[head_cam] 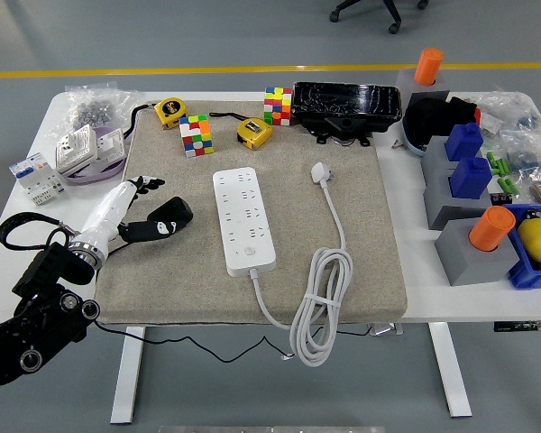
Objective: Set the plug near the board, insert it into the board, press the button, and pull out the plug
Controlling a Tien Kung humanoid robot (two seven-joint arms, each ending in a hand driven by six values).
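Observation:
A white power strip (243, 219) lies lengthwise in the middle of a beige mat (370, 271), with its round button (250, 252) near the front end. Its own cable coils at the front right (320, 307) and ends in a white plug (320, 171) lying loose to the right of the strip. A small black plug (171, 215) rests on the mat left of the strip. My left hand (142, 206) reaches in from the lower left, with fingers (149, 184) spread above the black plug and thumb pointing at it. I cannot tell whether the thumb touches it.
Two colour cubes (196, 134) (278, 105), two yellow tape measures (170, 111) (253, 132) and a black tray (347, 108) line the mat's far edge. White socket parts (88, 147) sit far left. Grey and blue blocks with orange cylinders (491, 230) crowd the right.

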